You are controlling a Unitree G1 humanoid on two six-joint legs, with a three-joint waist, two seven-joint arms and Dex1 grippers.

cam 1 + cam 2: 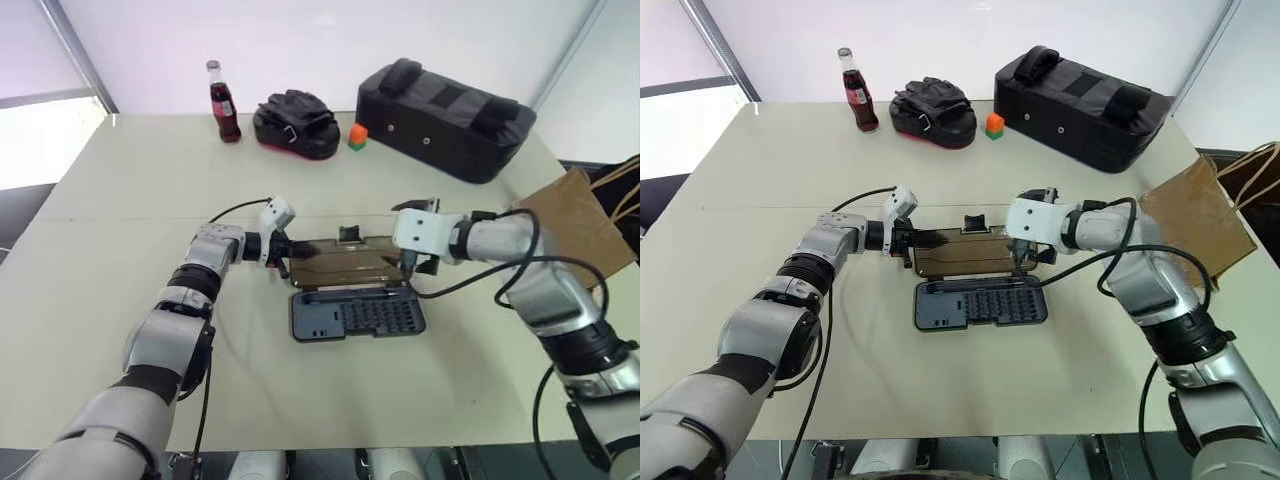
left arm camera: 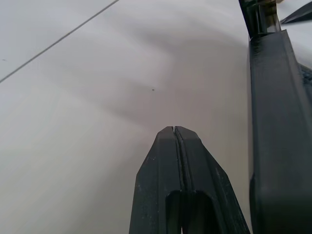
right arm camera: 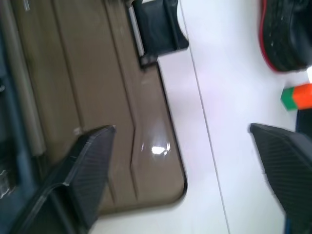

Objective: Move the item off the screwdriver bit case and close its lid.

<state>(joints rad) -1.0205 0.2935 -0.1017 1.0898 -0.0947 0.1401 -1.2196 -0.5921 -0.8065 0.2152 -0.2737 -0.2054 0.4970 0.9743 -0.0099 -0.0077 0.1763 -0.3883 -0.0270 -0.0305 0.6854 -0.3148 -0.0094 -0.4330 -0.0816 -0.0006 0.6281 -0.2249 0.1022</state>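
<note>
Case point(image 1: 980, 302): lies open on the worktop point(image 1: 760, 200), the dark tray of bits nearest the robot.
Lid point(image 1: 965, 252): smoky brown, folded back flat on the worktop beyond the tray, its black latch tab point(image 1: 974, 222) on the far edge.
Bag point(image 1: 1195, 220): brown paper, off the case, well to the right at the worktop's edge, with its twine handles point(image 1: 1250, 165) hanging past the edge.
Left gripper point(image 1: 908, 240): fingers pressed together with nothing between them, pointing at the lid's left end; contact with the lid cannot be told.
Right gripper point(image 3: 180, 161): fingers spread wide, nothing between them, hanging over the lid's right end with one finger point(image 3: 90, 161) above the lid and the other point(image 3: 282, 161) above bare worktop.
Far side of the worktop: a cola bottle point(image 1: 852, 92), a black glove-like bundle point(image 1: 932, 112), a small orange and green block point(image 1: 994, 125) and a large black padded bag point(image 1: 1085, 105).
</note>
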